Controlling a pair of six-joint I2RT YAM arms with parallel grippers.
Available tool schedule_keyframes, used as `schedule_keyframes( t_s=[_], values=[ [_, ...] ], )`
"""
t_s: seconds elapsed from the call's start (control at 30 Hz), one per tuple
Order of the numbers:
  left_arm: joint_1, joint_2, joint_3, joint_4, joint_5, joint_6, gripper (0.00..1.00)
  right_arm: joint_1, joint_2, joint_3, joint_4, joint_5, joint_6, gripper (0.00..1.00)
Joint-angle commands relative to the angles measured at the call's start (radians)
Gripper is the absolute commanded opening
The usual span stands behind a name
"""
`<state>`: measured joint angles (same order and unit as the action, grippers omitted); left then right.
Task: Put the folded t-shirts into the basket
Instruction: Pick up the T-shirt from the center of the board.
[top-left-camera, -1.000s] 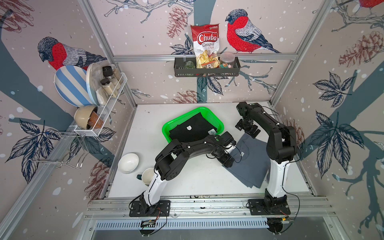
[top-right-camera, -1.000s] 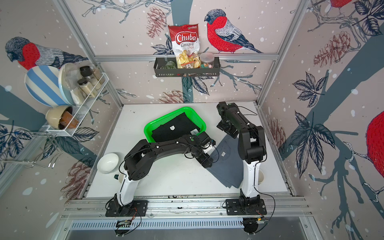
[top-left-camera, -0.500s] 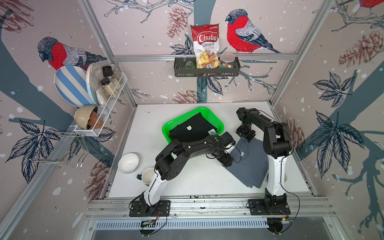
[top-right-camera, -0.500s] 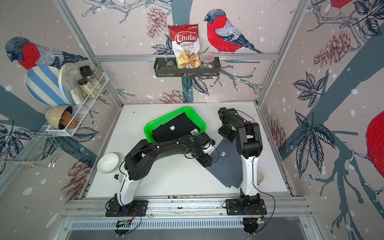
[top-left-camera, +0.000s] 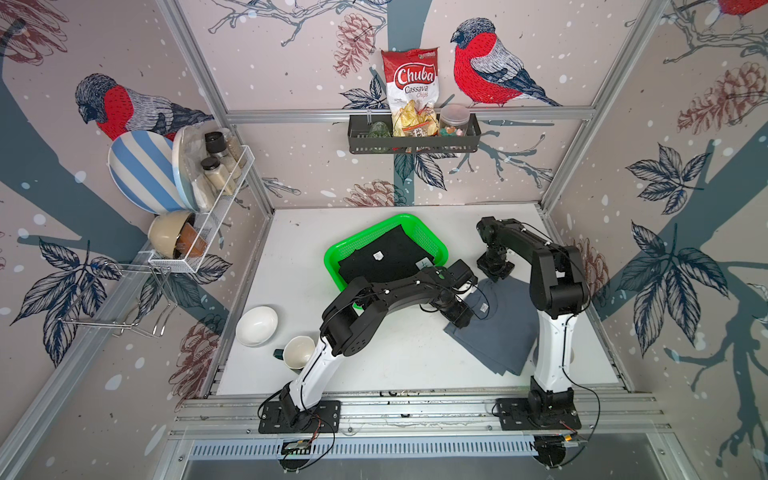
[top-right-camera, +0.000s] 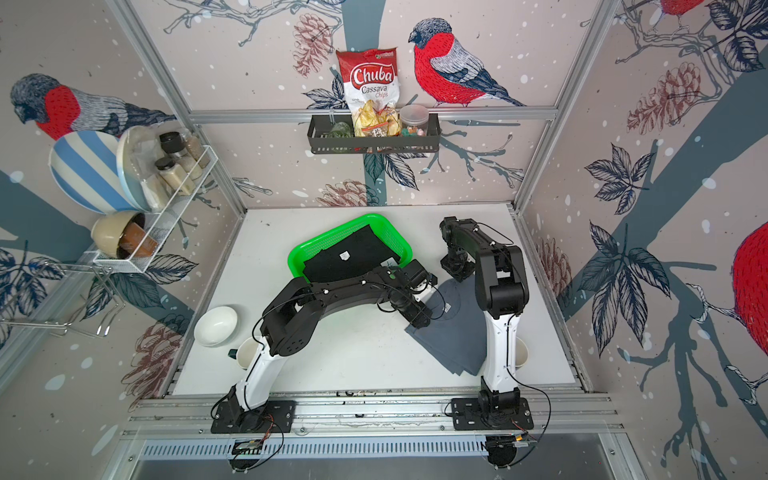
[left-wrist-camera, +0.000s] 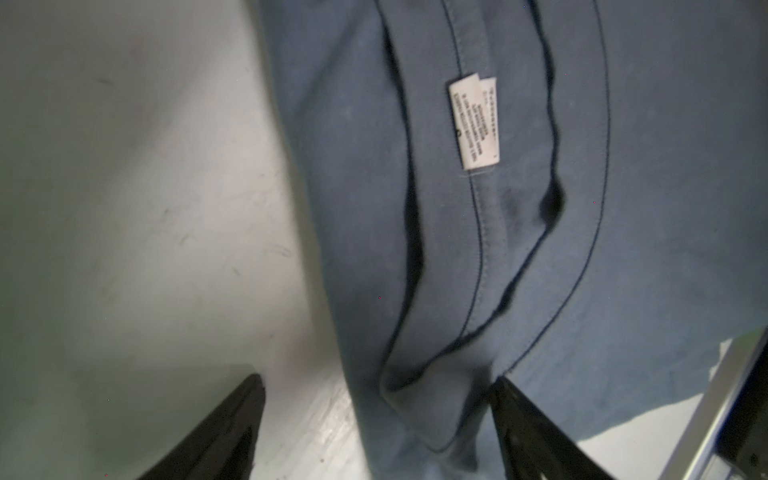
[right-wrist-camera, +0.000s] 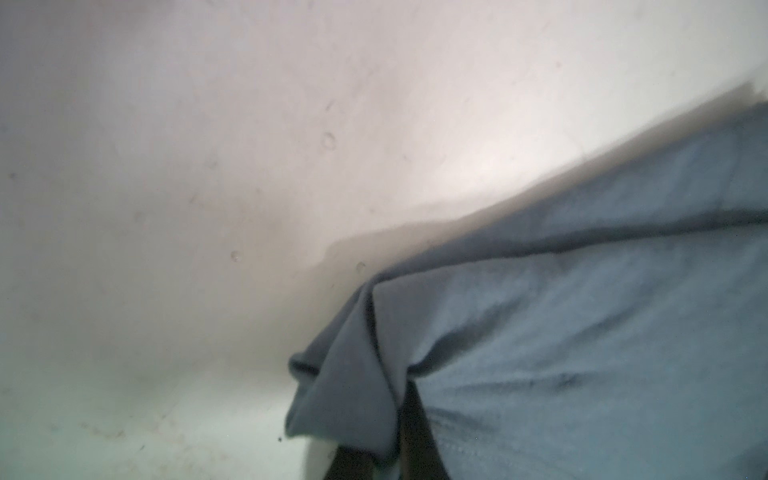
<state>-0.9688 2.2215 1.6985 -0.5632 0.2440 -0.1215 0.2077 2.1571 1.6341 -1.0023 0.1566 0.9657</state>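
Right claw (right-wrist-camera: 382, 453) clamped on corner of slate grey-blue folded cloth t-shirt (top-left-camera: 498, 328) | left claw (left-wrist-camera: 376, 380) wide, empty, astride collar edge (left-wrist-camera: 478, 249) | soft, light, floppy: grip both corners | green perforated plastic basket (top-left-camera: 436, 245) just beyond left claw, black t-shirt (top-left-camera: 386, 257) inside

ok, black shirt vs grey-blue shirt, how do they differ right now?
The black shirt lies in the green basket; the grey-blue shirt lies on the table. No hand is at the black shirt; the right hand is shut on a grey-blue shirt corner, the open left hand straddles its edge. Both are folded, white tag showing.
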Motion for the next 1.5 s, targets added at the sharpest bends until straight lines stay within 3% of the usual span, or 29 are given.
schedule_keyframes(
  t_s=[0.0, 0.23, 0.47, 0.67, 0.8, 0.83, 0.9, 1.0, 1.2, 1.47],
  values=[
    [-0.004, 0.007, -0.001, -0.025, -0.005, 0.01, 0.84, -0.007, -0.046, -0.034, 0.041, -0.14, 0.016, 0.0],
    [-0.003, 0.037, 0.018, -0.035, 0.009, 0.014, 0.67, -0.01, -0.116, -0.047, 0.061, -0.221, 0.022, 0.0],
    [-0.003, 0.028, -0.003, -0.035, 0.108, 0.037, 0.67, -0.024, -0.129, -0.045, 0.056, -0.226, 0.026, 0.0],
    [0.012, 0.053, -0.003, -0.038, 0.157, 0.023, 0.46, -0.032, -0.139, -0.037, 0.053, -0.229, 0.027, 0.0],
    [0.022, 0.052, -0.015, -0.041, 0.184, 0.02, 0.45, -0.04, -0.148, -0.034, 0.045, -0.222, 0.026, 0.0],
    [0.025, 0.053, -0.019, -0.041, 0.192, 0.019, 0.42, -0.042, -0.149, -0.034, 0.045, -0.222, 0.025, 0.0],
    [0.032, 0.053, -0.026, -0.037, 0.209, 0.017, 0.12, -0.046, -0.151, -0.032, 0.042, -0.219, 0.024, 0.0],
    [0.04, 0.047, -0.039, -0.031, 0.224, 0.015, 0.0, -0.052, -0.156, -0.034, 0.039, -0.216, 0.024, 0.0],
    [0.043, 0.009, -0.022, -0.07, 0.207, 0.028, 0.0, -0.041, -0.187, -0.042, 0.034, -0.228, 0.028, 0.0],
    [0.047, -0.162, 0.003, -0.194, 0.066, 0.085, 0.0, 0.05, -0.26, 0.001, 0.032, -0.306, 0.065, 0.0]
  ],
)
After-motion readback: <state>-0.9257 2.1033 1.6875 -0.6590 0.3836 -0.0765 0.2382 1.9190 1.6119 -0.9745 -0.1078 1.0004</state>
